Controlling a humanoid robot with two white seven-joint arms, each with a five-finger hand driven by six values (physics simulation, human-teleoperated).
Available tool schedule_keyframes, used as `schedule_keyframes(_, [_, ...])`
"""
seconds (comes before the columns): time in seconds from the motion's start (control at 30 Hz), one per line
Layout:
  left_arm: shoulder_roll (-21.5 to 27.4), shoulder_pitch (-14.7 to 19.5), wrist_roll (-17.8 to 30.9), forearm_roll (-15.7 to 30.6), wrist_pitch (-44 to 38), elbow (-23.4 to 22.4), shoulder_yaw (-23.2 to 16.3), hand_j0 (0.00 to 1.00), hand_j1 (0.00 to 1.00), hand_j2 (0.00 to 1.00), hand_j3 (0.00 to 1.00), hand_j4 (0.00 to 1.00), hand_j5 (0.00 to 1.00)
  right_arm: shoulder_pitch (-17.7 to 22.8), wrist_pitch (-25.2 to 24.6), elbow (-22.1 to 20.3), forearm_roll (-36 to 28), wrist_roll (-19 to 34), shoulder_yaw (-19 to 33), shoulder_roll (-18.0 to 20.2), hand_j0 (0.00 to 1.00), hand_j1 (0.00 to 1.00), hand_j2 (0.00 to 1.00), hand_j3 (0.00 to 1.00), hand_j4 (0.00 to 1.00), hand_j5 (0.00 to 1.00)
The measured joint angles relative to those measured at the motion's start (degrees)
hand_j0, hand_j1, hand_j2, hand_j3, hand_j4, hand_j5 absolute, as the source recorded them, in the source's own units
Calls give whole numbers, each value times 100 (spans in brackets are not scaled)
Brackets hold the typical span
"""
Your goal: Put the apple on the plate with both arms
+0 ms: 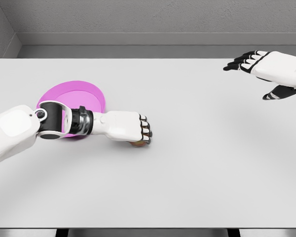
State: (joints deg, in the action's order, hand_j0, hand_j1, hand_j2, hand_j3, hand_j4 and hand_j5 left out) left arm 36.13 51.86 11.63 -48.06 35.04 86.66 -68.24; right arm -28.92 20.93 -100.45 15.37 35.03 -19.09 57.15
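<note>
Seen from the head camera: a wide pale grey surface (197,163), grey walls behind it.

Left hand (130,127), reaching in from the lower left across the front edge of the plate (89,96), knuckles up, fingers (145,132) curled down and closed over the apple (137,143). Only a small brownish-orange sliver of the apple showing beneath the fingertips, touching the surface, with the rest hidden under the palm. Grasp apparently closed on the fruit, though contact on the far side impossible to confirm.

Apple down on the surface just right of the plate, beside it and not on it, near the middle-left of the surface.

Plate: round, bright pink-magenta, flat on the surface at the left, partly covered by the left forearm and its black wrist joint. Visible part of the plate bare.

Right hand (266,69) at the upper right, well apart from the apple and the plate, raised above the far right corner of the surface. Back of the hand white, fingertips black, fingers (241,61) stretched out and slightly spread toward the left, thumb hanging below. Nothing held in it.

Dark gaps along the bottom edge below the near rim of the surface.
</note>
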Motion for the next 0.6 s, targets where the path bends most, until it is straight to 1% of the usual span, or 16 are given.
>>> schedule_keyframes(0.07, [-1,0,3,-4,1,0,2,33,33,33,33,33,33,0,0,0,0,0,-1,0,100,100,100,100,100,100])
schedule_keyframes(0.1, [-1,0,4,-2,1,0,3,30,30,30,30,30,30,0,0,0,0,0,0,0,100,100,100,100,100,100])
schedule_keyframes(0.23, [4,9,-4,87,1,-2,43,22,22,22,22,22,22,0,0,0,1,0,0,0,100,100,100,100,100,100])
schedule_keyframes(0.37, [45,-9,-20,578,0,-27,193,22,22,22,22,22,22,0,0,0,0,0,0,0,100,100,100,100,100,100])
schedule_keyframes(0.47, [65,-9,-2,962,22,-201,412,22,22,22,22,22,22,0,0,0,0,0,0,0,100,100,100,100,100,100])
schedule_keyframes(0.6, [101,9,21,1127,25,-511,855,23,23,23,23,23,23,9,0,0,1,0,0,0,100,100,100,100,100,100])
